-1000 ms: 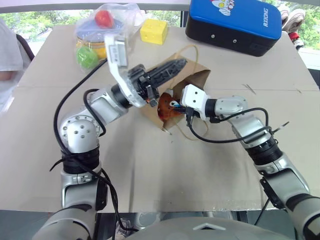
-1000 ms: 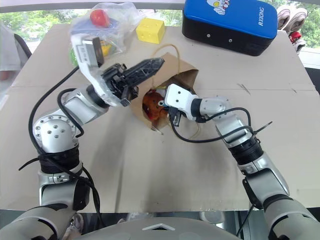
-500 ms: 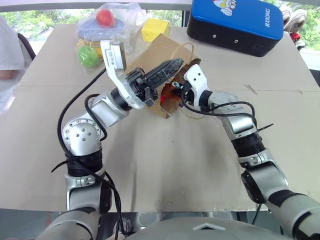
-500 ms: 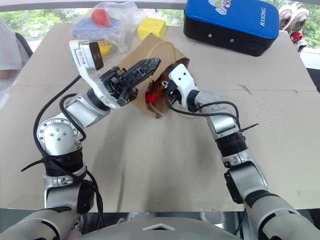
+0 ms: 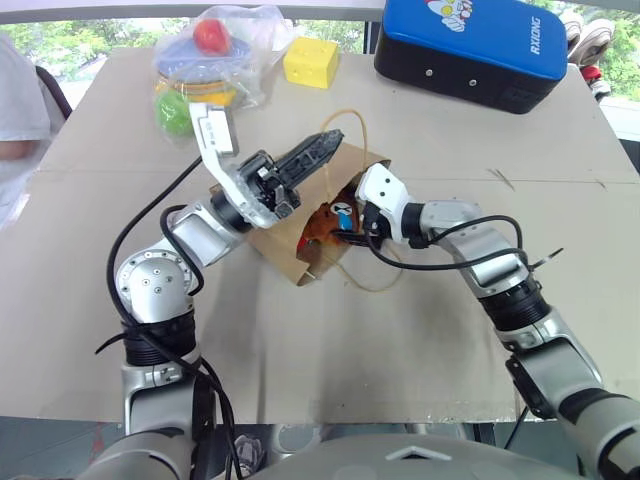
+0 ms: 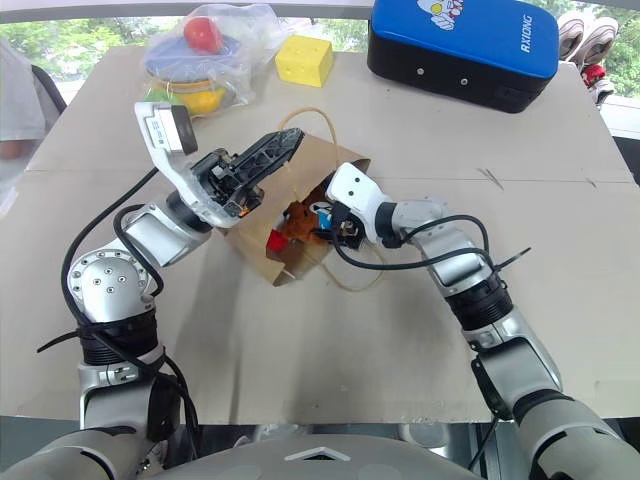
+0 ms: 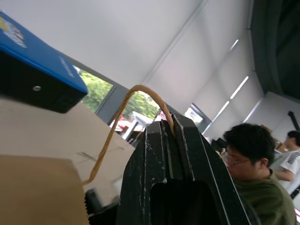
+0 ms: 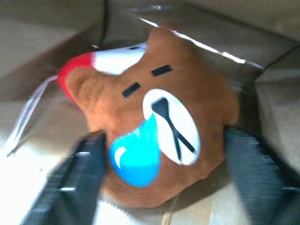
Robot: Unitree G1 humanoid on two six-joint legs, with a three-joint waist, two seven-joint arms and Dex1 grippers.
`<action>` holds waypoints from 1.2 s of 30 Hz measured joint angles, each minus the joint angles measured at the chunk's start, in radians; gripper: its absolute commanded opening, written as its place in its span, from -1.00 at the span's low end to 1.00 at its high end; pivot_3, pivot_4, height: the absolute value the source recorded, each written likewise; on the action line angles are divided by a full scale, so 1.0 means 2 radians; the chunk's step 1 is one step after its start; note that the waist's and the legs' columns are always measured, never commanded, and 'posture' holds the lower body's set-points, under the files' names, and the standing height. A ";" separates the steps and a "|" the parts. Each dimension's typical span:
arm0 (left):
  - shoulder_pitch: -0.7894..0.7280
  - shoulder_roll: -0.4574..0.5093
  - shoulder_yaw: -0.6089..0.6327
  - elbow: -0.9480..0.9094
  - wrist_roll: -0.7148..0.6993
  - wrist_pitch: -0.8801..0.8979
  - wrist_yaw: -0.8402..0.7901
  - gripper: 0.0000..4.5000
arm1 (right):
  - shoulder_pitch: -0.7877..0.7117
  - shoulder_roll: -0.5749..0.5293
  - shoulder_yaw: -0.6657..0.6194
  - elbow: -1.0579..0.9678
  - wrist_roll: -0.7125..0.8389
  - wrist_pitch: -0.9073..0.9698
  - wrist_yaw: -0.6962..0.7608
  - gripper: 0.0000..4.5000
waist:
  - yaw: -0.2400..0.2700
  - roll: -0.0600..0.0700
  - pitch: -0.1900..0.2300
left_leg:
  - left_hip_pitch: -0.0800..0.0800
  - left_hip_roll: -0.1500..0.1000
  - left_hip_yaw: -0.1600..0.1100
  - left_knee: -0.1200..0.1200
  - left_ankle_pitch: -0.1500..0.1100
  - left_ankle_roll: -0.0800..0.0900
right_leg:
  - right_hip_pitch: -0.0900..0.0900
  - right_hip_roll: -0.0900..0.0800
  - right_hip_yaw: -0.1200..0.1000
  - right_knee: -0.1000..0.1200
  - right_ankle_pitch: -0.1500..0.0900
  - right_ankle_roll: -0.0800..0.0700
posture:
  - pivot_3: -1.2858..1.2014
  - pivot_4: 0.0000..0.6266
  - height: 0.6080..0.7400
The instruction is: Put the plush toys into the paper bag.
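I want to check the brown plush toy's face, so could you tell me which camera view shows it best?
The right wrist view: the brown plush toy sits close up inside the paper bag, face and blue tear plain. Both eye views show it small at the bag's mouth, partly hidden by the right gripper. The left wrist view gives nothing of its face.

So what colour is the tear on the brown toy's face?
Bright blue on the brown plush toy, clearest in the right wrist view.

right gripper point(image 8: 154, 187): fingers now spread, releases brown plush toy point(image 8: 164, 122) | toy: now loose inside paper bag point(image 6: 270, 225) mouth | bag: swings back down
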 measured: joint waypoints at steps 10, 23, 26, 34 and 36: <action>0.000 0.006 0.012 0.013 0.022 -0.012 -0.012 -1.00 | 0.065 -0.095 -0.082 -0.214 0.045 0.134 -0.011 0.81 | 0.000 0.000 0.000 | 0.000 0.000 0.000 0.000 0.000 0.000 | 0.000 0.000 0.000 0.000 0.000 0.000 | 0.03 -0.52 1.00; -0.011 -0.002 0.012 0.014 0.040 -0.021 -0.013 -1.00 | 0.214 0.009 -0.230 -0.276 0.159 0.438 -0.109 0.81 | -0.002 0.000 0.000 | 0.001 0.000 0.000 0.000 0.000 0.000 | 0.000 0.000 0.001 0.000 0.000 0.000 | 0.03 -0.52 1.00; -0.011 -0.003 0.012 0.014 0.041 -0.021 -0.013 -1.00 | 0.219 0.040 -0.237 -0.249 0.176 0.421 -0.115 0.29 | -0.002 0.000 0.000 | 0.001 0.000 0.000 0.000 0.000 0.000 | 0.000 0.001 0.001 0.000 0.000 0.000 | 0.03 -0.52 1.00; -0.011 -0.003 0.014 0.014 0.046 -0.022 -0.013 -1.00 | 0.205 0.085 -0.213 -0.181 0.206 0.381 -0.118 -0.98 | -0.001 0.000 0.000 | 0.000 0.000 0.000 0.000 0.000 0.000 | 0.000 0.001 0.001 0.000 0.000 0.000 | 0.03 -0.52 1.00; -0.011 -0.003 0.014 0.014 0.046 -0.023 -0.012 -1.00 | 0.198 0.089 -0.219 -0.180 0.217 0.369 -0.117 -0.98 | -0.001 0.000 0.000 | 0.000 0.000 0.000 0.000 0.000 0.000 | 0.000 0.001 0.001 0.000 0.000 0.000 | 0.03 -0.52 1.00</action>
